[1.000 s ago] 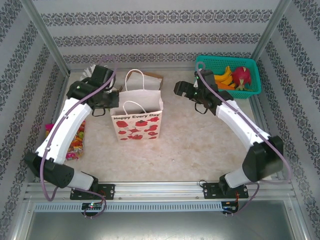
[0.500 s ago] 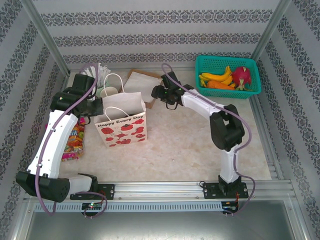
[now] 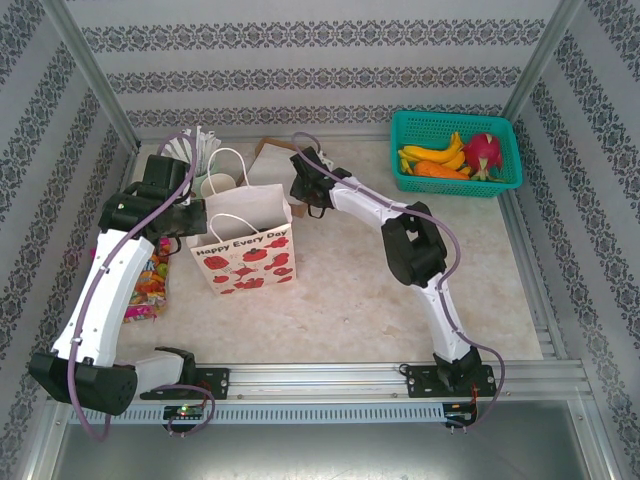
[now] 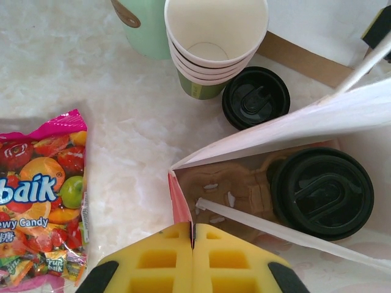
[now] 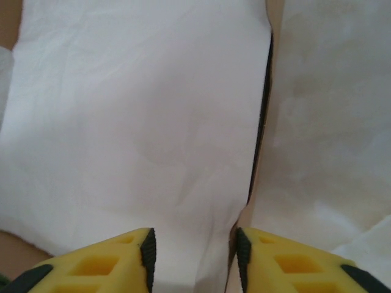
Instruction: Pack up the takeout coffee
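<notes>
Left wrist view, looking down into the paper bag (image 4: pixel 317 119): the takeout coffee (image 4: pixel 322 192) stands beside a brown moulded item, black lid up, close against one side wall. Packing proper looks done. The step in hand, as I read it, is taking hold of the cardboard box behind the bag by its edge

Doing it well:
- bring the pads over the cardboard box's edge, clear of the white handle strap (image 4: pixel 275 229) lying across the bag's mouth
- close gently, since thin paper will likely crease or tear under a hard bite
- keep the opposite pinch steady and avoid a sideways pull; a tipped bag may roll the cup and make it leak

Left fingers (image 4: pixel 153 259): pressed together, pinching the bag's near rim at a corner seam, with the red-printed edge caught between the pads

Right fingers (image 5: pixel 104 265): spread partway, with a plain gap between them. White paper lies across the gap and a dark slit, a fold or an edge, runs up from it. Nothing looks gripped; I cannot tell whether either pad touches the paper

Top external view: the bag stands upright toward the far-left part of the tabletop (image 3: pixel 360 300), with the left fingers at its left rim and the right fingers at the right edge of the cardboard box behind it

Behind the bag are a stack of lidless cups (image 4: pixel 214 55) and, just beside it, a second black lid (image 4: pixel 255 97); I cannot tell whether a cup sits under it. A candy packet (image 4: pixel 43 195) lies toward the left edge
</notes>
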Controlling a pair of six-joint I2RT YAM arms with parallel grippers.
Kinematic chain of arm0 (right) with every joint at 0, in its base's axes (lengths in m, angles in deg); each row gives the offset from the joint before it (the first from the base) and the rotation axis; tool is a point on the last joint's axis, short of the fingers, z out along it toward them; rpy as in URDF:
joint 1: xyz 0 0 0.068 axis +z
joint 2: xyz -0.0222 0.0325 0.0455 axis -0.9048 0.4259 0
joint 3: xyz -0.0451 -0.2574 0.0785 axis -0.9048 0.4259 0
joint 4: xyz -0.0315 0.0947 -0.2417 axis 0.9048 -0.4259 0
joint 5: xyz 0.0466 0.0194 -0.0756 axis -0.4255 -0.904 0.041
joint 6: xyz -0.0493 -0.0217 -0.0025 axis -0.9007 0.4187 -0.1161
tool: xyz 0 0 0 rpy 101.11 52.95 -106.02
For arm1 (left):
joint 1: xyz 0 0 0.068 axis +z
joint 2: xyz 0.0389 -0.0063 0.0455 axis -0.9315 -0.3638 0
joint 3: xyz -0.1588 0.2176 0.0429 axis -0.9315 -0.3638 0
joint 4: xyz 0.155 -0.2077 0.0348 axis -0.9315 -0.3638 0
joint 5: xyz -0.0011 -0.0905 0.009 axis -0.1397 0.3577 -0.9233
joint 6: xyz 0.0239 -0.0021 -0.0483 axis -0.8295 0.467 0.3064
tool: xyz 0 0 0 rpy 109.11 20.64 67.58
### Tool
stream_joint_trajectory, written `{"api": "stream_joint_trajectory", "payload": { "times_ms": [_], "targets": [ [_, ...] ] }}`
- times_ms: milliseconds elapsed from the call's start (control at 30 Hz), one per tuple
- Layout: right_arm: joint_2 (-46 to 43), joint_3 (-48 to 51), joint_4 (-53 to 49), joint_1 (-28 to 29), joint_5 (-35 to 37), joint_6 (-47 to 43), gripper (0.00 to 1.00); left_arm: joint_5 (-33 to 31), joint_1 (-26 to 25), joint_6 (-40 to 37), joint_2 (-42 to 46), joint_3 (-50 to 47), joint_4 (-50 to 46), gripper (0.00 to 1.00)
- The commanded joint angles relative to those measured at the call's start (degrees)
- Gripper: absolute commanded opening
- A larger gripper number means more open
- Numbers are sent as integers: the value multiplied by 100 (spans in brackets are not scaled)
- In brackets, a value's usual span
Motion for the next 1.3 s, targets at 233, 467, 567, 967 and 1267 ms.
{"api": "stream_joint_trajectory", "payload": {
  "times_ms": [233, 467, 567, 967, 1267],
  "targets": [
    [215, -139, -236, 38, 381, -13, 30, 296, 42, -224, 96, -97, 174, 0],
    [-219, 239, -198, -148, 693, -497, 7, 749, 34, -272, 105, -77, 253, 0],
    [-488, 479, -126, -340, 909, -866, 0, 1051, 31, -302, 109, -75, 362, 0],
    [-1682, 1950, -129, -1555, -207, -2788, 0, 1542, -1, -312, 41, -26, 602, 0],
    [-2854, 3493, -82, -2361, -1273, -3980, 0, 1773, -53, -172, -42, -68, 796, 0]
  ]
}}
